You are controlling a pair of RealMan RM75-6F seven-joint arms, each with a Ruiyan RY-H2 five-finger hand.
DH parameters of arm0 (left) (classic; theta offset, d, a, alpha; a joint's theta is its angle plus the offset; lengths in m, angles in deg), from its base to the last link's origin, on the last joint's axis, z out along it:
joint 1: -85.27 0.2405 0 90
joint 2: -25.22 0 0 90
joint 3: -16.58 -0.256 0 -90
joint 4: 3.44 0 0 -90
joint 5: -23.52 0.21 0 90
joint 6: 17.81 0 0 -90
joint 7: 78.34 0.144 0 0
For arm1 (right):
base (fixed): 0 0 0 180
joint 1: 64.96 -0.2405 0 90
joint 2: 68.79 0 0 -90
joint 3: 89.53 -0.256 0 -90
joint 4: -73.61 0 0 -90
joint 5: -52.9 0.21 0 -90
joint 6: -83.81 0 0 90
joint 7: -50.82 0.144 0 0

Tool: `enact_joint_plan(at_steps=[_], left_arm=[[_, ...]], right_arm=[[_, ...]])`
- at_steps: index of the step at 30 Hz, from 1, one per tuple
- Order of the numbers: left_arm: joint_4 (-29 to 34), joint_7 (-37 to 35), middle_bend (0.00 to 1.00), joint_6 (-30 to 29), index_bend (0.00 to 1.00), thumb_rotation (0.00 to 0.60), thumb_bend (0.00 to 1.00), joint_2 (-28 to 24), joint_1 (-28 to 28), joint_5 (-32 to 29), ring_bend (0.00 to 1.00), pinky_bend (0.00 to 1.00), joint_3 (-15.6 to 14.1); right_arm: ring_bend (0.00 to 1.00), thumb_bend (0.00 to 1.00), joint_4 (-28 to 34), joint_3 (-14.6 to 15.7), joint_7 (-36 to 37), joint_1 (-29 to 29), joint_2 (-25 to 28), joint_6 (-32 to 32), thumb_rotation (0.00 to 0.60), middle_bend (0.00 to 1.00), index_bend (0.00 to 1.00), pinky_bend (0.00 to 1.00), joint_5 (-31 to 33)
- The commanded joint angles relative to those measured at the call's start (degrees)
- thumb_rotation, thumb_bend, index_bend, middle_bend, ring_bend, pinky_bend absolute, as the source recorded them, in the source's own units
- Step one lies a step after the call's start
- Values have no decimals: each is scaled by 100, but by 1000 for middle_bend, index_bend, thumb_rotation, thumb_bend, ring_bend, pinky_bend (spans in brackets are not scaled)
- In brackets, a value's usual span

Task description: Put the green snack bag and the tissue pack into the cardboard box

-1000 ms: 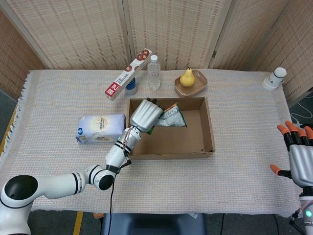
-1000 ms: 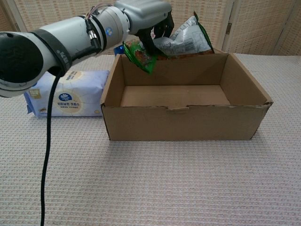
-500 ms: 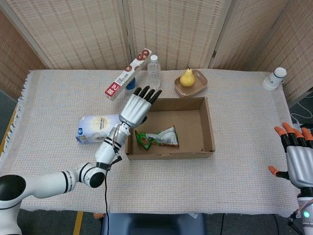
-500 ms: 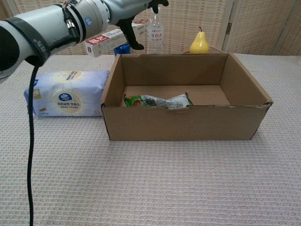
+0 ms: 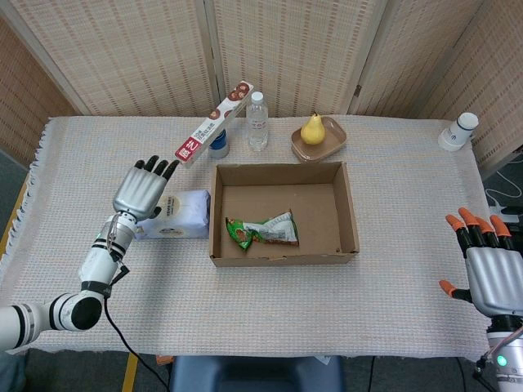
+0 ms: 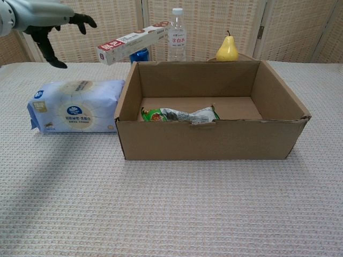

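Woven screens stood behind cloth-covered table (image 5: 392, 269)

Head view: green snack bag (image 5: 261, 232) lay inside cardboard box (image 5: 350, 214), dropped there half second before. Left hand (image 5: 144, 189) had pulled back from box, now over tissue pack (image 5: 181, 216), fingers spread, holding nothing. Right hand (image 5: 484, 268) at table edge, fingers apart, empty. First half done; tissue pack likely next

Chest view: tissue pack (image 6: 75, 106) touched box's left wall (image 6: 126, 99). Blue round logo on pack, writing too small. Long red-and-white box (image 6: 135, 42) print unreadable

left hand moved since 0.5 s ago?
Yes. The left hand has swung left, away from the cardboard box, and is now open above the tissue pack.
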Motion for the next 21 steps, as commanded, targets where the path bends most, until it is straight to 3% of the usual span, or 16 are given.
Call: enact_joint_plan(at_steps=[1, 6, 21], left_arm=[[209, -36, 113, 134, 0, 600, 217, -211, 98, -410, 52, 227, -187], [128, -127, 81, 268, 0, 600, 205, -205, 36, -785, 2, 194, -303], [-628, -485, 62, 578, 0, 600, 204, 240, -63, -1073, 0, 184, -584]], right_arm=[[0, 15, 0, 20, -38, 7, -32, 19, 600, 43, 119, 0, -43], [0, 15, 0, 38, -141, -1, -93, 36, 600, 43, 119, 0, -33], [0, 15, 0, -38, -380, -129, -200, 45, 600, 43, 119, 0, 386]])
